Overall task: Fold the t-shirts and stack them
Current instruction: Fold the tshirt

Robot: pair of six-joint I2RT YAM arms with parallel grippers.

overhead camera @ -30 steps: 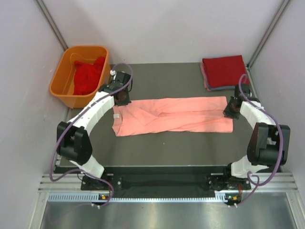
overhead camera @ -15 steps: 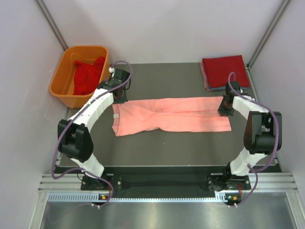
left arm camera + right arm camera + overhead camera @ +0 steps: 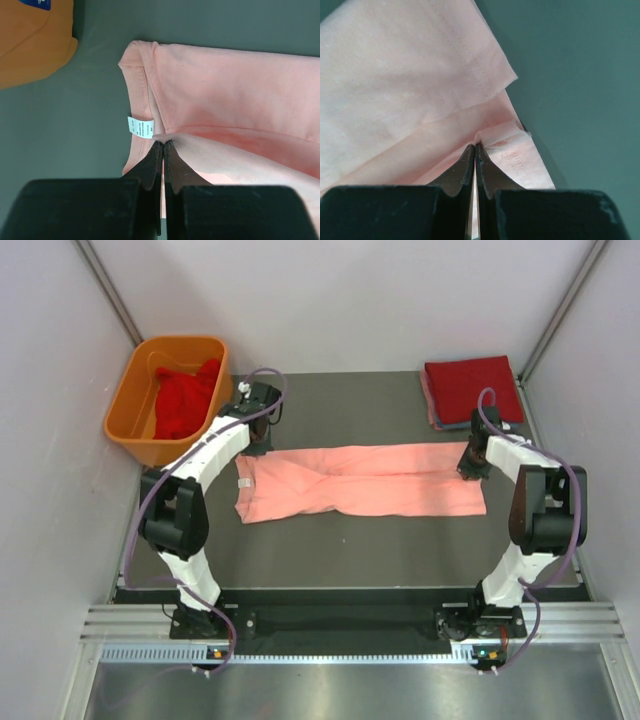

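Table (image 3: pixel 400 550): pink t-shirt (image 3: pixel 365 480) in both tools (image 3: pixel 163 145) (image 3: pixel 475 146)

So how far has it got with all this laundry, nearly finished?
Partway. Done: a folded stack, red on top, sits in the far right corner. In hand: the salmon-pink cotton t-shirt lies folded into a long strip, with the left claw and right claw pinched shut on its two ends. Left: folding that strip shorter, stacking it, then the crumpled red garment in the orange plastic tub.
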